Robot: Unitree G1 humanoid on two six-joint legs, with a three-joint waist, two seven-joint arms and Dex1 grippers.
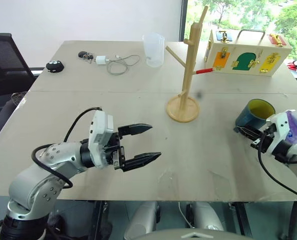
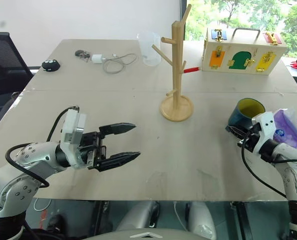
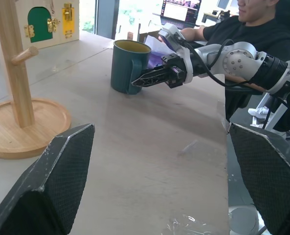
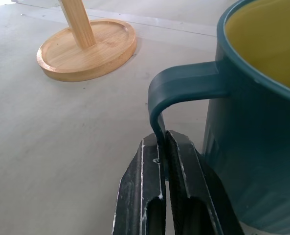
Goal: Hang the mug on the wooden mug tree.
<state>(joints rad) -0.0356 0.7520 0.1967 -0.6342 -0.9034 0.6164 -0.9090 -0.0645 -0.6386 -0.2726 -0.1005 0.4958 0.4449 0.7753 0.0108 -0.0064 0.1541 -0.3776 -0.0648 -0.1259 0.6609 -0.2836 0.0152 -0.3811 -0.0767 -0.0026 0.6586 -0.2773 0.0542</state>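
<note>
Mug [image 1: 255,116]: dark teal-blue, yellow inside, stood upright on the table [image 1: 138,145] near its right edge, well to the right of the wooden mug tree [image 1: 187,75]; handle turned toward the robot's side

Right gripper [image 4: 163,147]: fingers closed on the lower part of the mug's handle, the thin handle strip pinched between the two black fingertips; mug base rested on the table surface

Left gripper [image 1: 147,143]: held above the near-left part of the table, pointed toward the right, fingers spread wide apart and holding nothing; well apart from both mug and tree

Wooden mug tree: pale wood pole on a round disc base, upright at mid-table, angled pegs bare, one peg red-tipped [image 1: 203,71]

Wooden latch box [image 1: 246,57]: coloured doors, at the far right of the table, behind the tree

Clear measuring cup [image 1: 154,49]: far centre, left of the tree's top

White charger with coiled cable [image 1: 117,63], keys [image 1: 85,55] and a small black round object [image 1: 54,65]: far left of the table

Purple-printed plastic bag [image 1: 294,125]: just beside the right wrist
</note>
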